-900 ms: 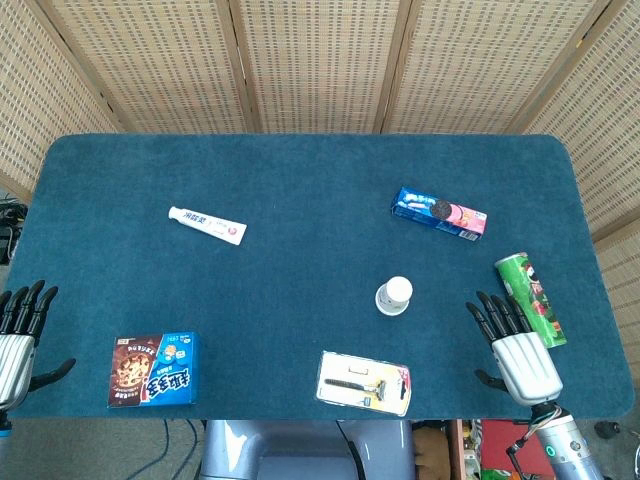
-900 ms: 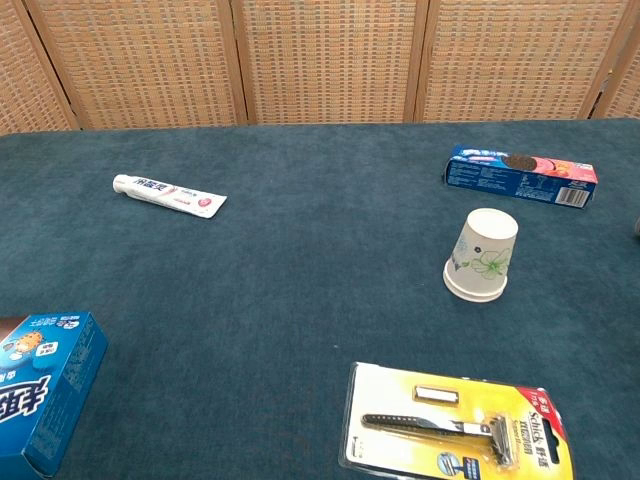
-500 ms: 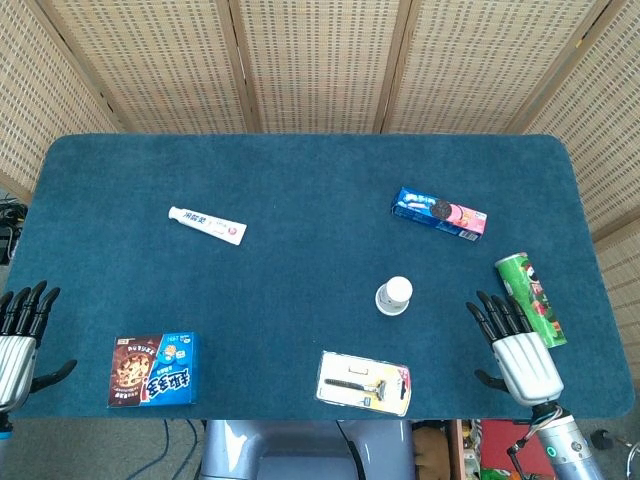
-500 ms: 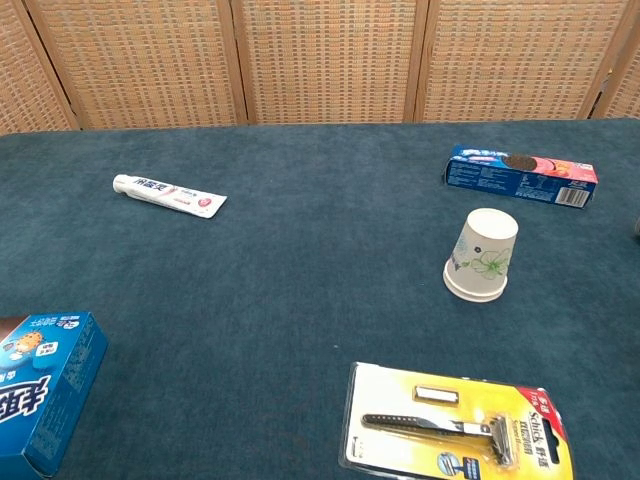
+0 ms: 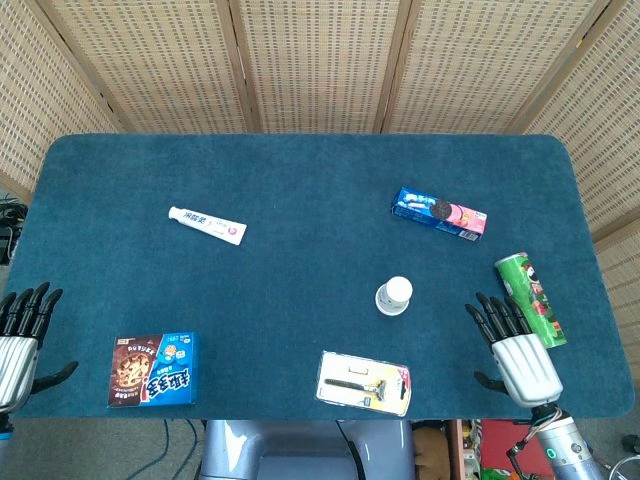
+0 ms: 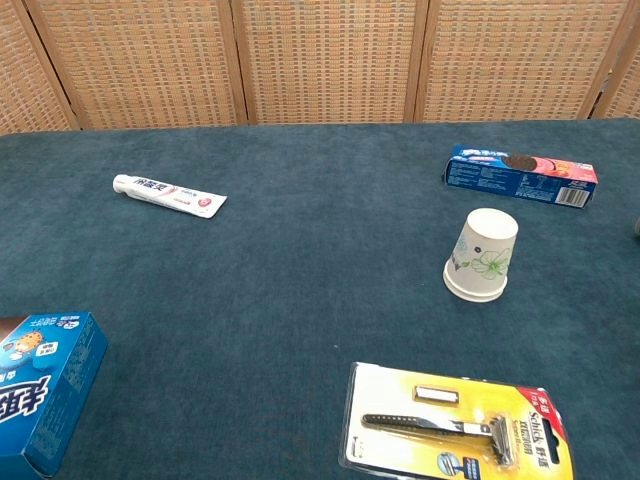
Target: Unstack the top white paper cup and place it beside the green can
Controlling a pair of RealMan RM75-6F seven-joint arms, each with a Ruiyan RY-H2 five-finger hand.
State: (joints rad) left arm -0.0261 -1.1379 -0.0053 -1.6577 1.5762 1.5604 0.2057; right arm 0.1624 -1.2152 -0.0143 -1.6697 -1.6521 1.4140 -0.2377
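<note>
A white paper cup stack [image 5: 393,295] [image 6: 481,255] with a green leaf print stands upside down right of the table's middle. The green can [image 5: 530,298] lies on its side near the right edge. My right hand [image 5: 512,346] hovers flat and open at the front right corner, fingers spread, just left of the can and well right of the cup. At the front left corner my left hand [image 5: 18,337] hovers open, holding nothing. Neither hand shows in the chest view.
A toothpaste tube [image 5: 207,225] [image 6: 168,194] lies at the back left. A blue cookie pack [image 5: 439,214] [image 6: 521,175] sits behind the cup. A razor blister pack [image 5: 364,382] [image 6: 458,428] lies at the front, and a blue biscuit box [image 5: 153,369] [image 6: 40,385] at the front left.
The left hand has stayed at the table's front left corner. Nothing has moved.
</note>
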